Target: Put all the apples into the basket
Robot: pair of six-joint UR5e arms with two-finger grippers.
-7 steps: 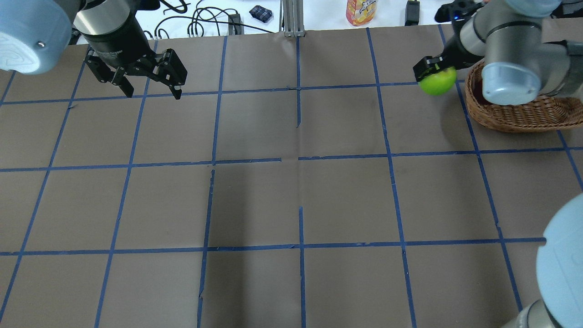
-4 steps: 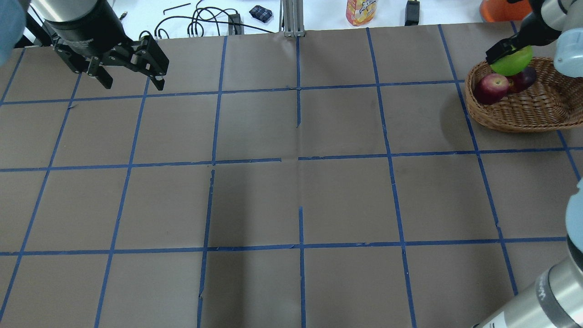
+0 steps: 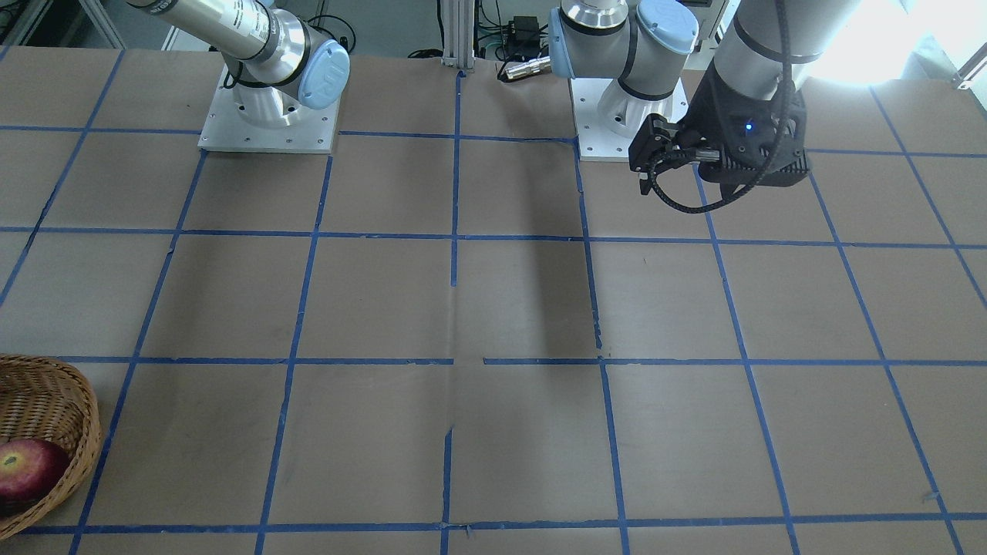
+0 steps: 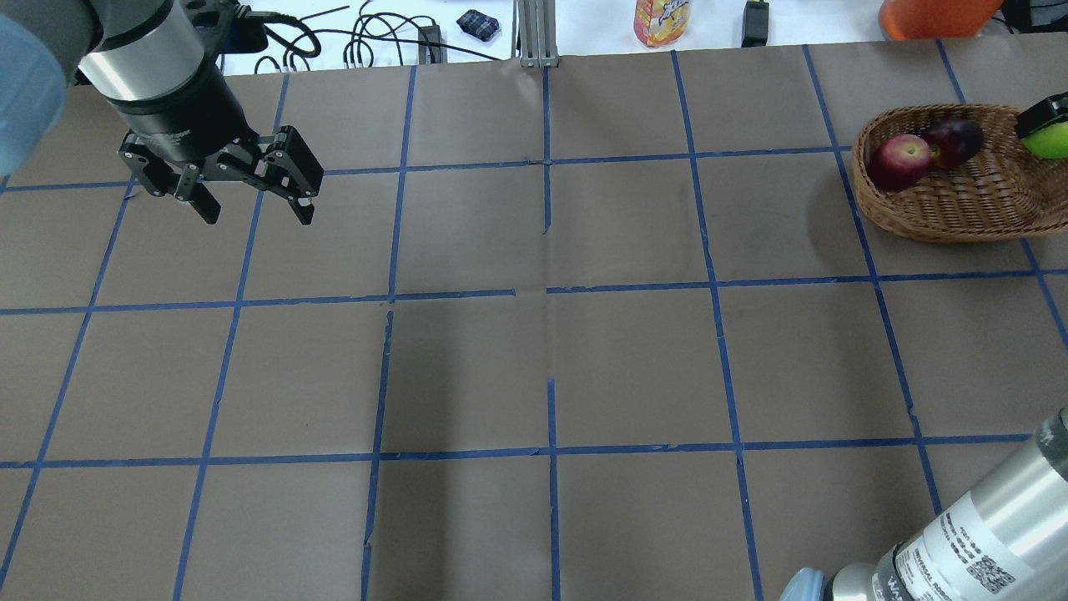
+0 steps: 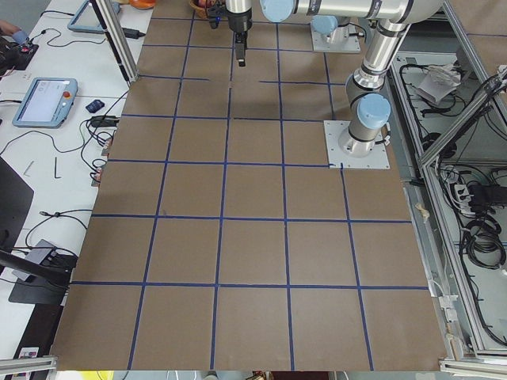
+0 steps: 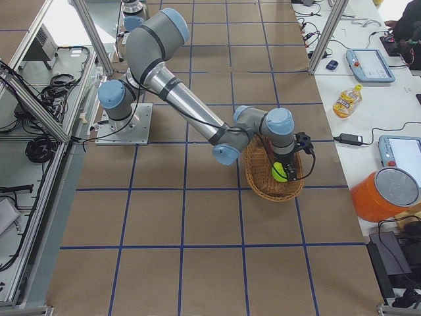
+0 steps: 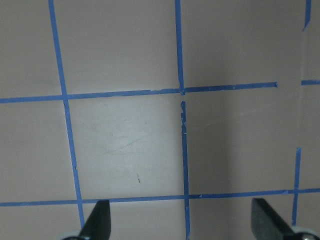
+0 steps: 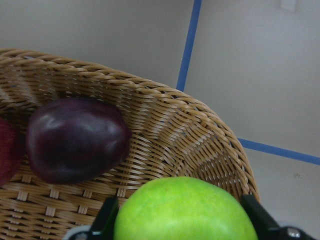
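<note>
The wicker basket (image 4: 943,213) stands at the far right of the table. A red apple (image 4: 897,161) and a dark purple apple (image 4: 955,140) lie in it. My right gripper (image 8: 182,225) is shut on the green apple (image 8: 185,207) and holds it over the basket's right inner wall, beside the purple apple (image 8: 75,140). The green apple also shows at the overhead view's right edge (image 4: 1053,139) and in the exterior right view (image 6: 280,173). My left gripper (image 4: 254,209) is open and empty above the far left of the table.
Blue tape lines grid the brown table (image 4: 542,334). Beyond its far edge lie cables (image 4: 375,37), a yellow bottle (image 4: 661,21) and an orange container (image 4: 930,17). The basket's rim (image 3: 81,416) and the red apple (image 3: 27,470) show at the front view's left edge.
My right gripper carried the green apple from left of the basket to over its right side. My left gripper shifted about the far left corner, still open.
</note>
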